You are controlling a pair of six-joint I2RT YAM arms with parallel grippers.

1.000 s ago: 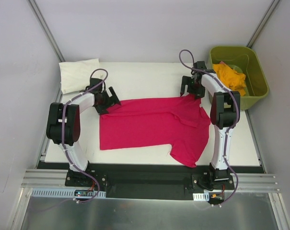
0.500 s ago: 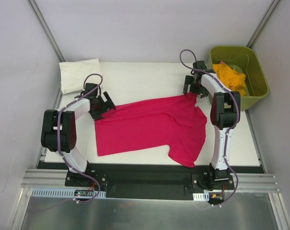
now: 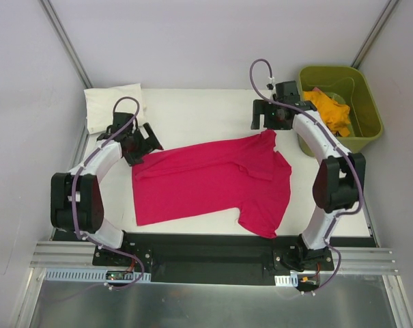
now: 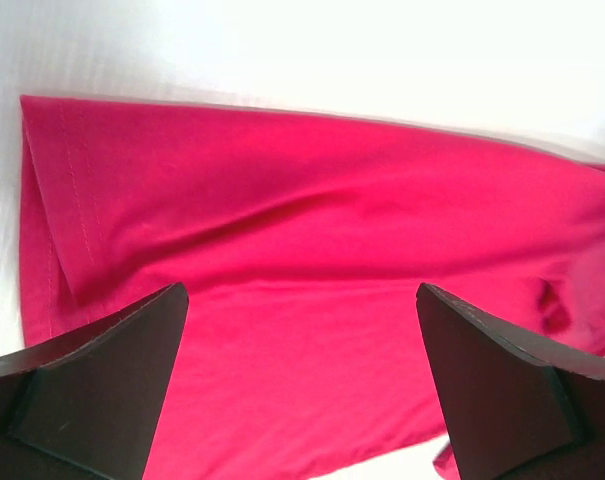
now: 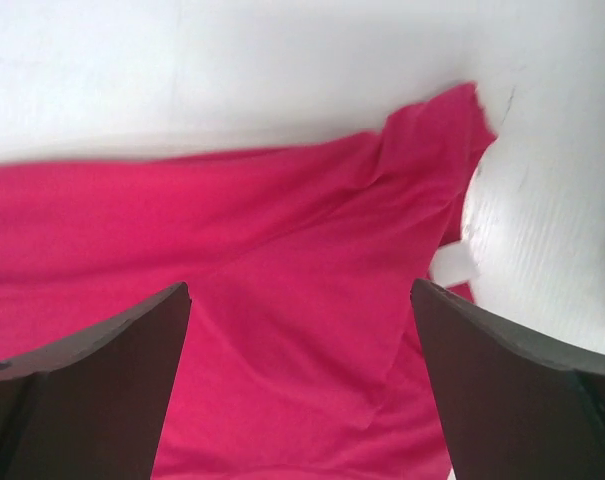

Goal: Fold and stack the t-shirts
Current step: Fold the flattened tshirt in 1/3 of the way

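Magenta t-shirt (image 3: 206,181) spread flat mid-worktop (image 3: 199,109); white t-shirt (image 3: 110,106) at far-left corner, orange-yellow t-shirt (image 3: 331,113) in green bin (image 3: 360,140). Left end effector (image 3: 143,141) and right end effector (image 3: 263,121) hover at magenta t-shirt's far corners, fingers wide apart, gripping nothing.

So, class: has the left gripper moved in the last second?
Yes. The left gripper has shifted left, closer to the white shirt at the table's far corner.

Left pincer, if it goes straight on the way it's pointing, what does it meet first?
Probably the magenta t-shirt, spread flat just ahead of the open left pincer; depth is unclear.
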